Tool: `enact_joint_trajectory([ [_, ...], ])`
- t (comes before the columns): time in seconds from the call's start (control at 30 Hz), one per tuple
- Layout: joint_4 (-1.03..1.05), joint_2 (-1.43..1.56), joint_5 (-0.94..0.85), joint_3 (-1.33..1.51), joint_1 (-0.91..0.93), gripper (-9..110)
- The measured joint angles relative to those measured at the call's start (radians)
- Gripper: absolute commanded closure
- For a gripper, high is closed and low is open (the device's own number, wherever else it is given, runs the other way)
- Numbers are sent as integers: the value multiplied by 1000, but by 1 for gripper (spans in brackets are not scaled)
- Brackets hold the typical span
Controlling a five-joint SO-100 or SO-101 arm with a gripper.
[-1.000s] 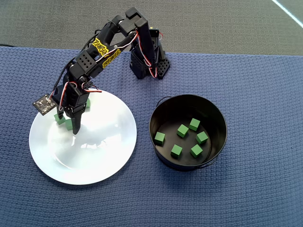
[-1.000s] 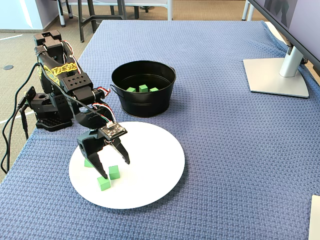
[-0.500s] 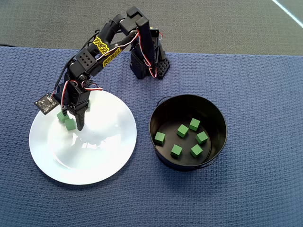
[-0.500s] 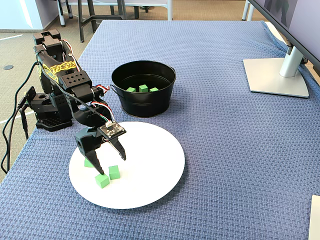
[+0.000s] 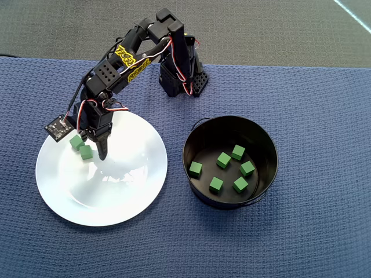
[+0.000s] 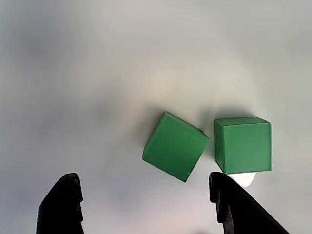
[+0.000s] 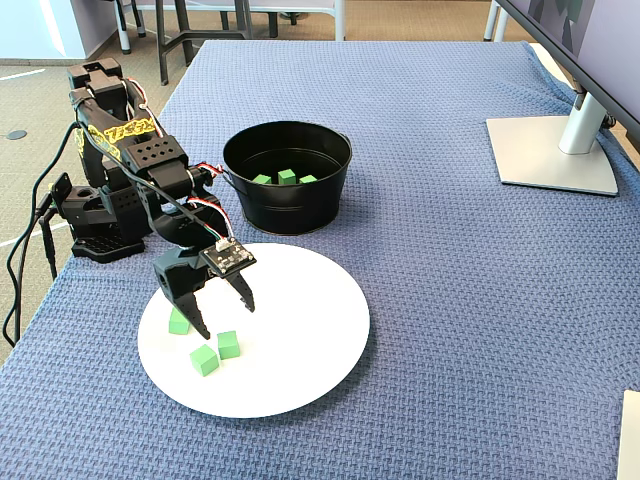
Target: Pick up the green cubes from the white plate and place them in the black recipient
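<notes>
While the black arm (image 7: 140, 170) bends down over the white plate (image 7: 300, 340), its gripper (image 7: 222, 312) hangs with both fingers spread apart and nothing between them, the tips just above the plate's surface. Seen from the wrist view, the two dark fingertips (image 6: 61, 204) sit at the bottom edge, and two green cubes (image 6: 175, 146) lie just beyond them on the glossy white, close together, one turned at an angle and one square-on (image 6: 243, 145). From the fixed view, three cubes rest on the plate's left side: one (image 7: 179, 321) beside the left finger, and two nearer ones (image 7: 228, 344) just beyond the tips. To the far side of the plate stands the black tin (image 7: 287, 176) on the blue woven cloth (image 7: 450, 300), apart from the plate. Looking down from the overhead view, six cubes (image 5: 224, 160) lie scattered across the tin's (image 5: 200, 139) floor. A monitor stand (image 7: 555, 150) sits far right.
</notes>
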Motion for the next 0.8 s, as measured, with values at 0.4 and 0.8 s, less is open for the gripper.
enact_joint_trajectory([
  [0.4, -38, 32, 14, 52, -9, 75],
  [0.8, -117, -11, 35, 61, -6, 75],
])
